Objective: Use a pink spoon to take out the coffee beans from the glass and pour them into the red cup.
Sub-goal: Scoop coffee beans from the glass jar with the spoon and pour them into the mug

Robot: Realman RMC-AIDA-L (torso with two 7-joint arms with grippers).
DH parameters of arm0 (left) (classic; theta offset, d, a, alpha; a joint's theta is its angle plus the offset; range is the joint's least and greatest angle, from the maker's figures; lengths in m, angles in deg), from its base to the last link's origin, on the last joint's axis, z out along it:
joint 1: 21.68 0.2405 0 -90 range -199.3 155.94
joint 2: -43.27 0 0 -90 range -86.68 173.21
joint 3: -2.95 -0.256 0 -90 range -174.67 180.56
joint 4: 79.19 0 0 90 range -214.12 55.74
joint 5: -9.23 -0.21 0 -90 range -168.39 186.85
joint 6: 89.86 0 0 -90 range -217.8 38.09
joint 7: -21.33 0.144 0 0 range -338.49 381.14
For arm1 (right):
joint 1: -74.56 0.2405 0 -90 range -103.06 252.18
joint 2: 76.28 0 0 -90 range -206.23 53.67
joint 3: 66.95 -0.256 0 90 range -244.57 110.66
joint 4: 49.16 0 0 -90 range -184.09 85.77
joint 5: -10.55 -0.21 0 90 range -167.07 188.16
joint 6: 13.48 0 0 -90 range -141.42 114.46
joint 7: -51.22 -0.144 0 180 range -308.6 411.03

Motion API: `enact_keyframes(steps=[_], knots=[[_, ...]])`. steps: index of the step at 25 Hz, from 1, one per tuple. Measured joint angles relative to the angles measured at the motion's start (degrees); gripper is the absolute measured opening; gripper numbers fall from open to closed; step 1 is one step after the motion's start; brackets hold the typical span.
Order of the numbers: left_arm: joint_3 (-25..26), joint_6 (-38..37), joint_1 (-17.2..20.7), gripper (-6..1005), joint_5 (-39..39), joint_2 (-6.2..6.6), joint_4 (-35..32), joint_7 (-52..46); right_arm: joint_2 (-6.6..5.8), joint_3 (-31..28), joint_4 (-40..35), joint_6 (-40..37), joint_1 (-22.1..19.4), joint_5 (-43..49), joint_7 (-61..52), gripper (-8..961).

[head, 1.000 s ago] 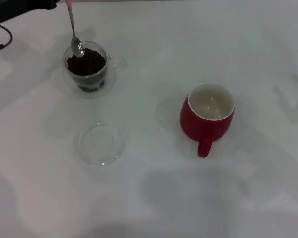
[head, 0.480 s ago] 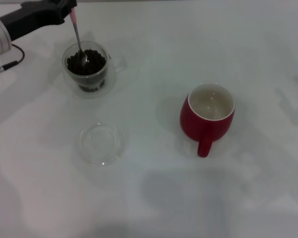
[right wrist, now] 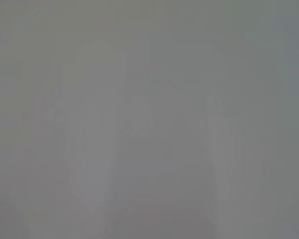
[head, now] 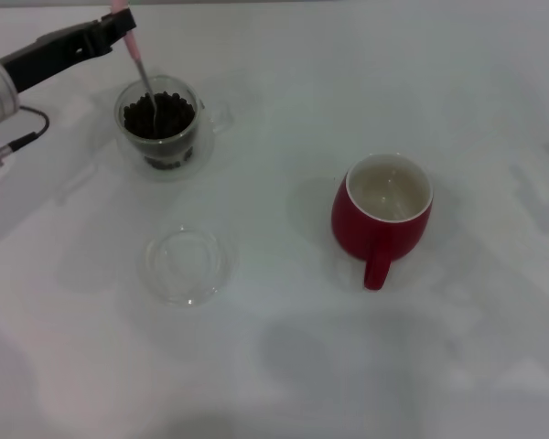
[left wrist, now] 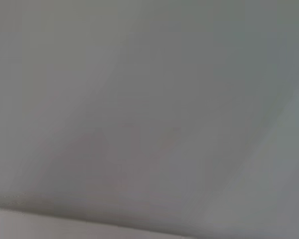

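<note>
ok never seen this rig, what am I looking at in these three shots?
The top shot is from a camera on a two-armed robot's head, looking down at a white table. The other two come from wrist cameras and show only grey blur. At upper left, the left gripper holds the pink spoon, its bowl dipped into the coffee beans inside the glass. The red cup stands to the right, with no beans visible in it. A shallow clear dish lies nearer the camera. The right arm is out of sight.
</note>
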Motion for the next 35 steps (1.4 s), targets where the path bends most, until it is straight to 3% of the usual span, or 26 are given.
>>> enact_keyframes(steps=[22,30,35], knots=[[0.1,-0.1,4.4,132,14.5,1.76,8.1,-8.3,0.09,-0.4,0.0,2.2,2.1,0.0,0.0,634],[0.1,-1.6,5.1,132,15.5,1.88,8.6,-11.4,0.11,-0.4,-0.1,4.5,2.6,-0.4,0.0,634],[0.2,-4.7,7.3,132,20.9,2.49,8.7,-12.0,0.13,-0.4,-0.1,5.6,3.2,-0.4,0.0,634]])
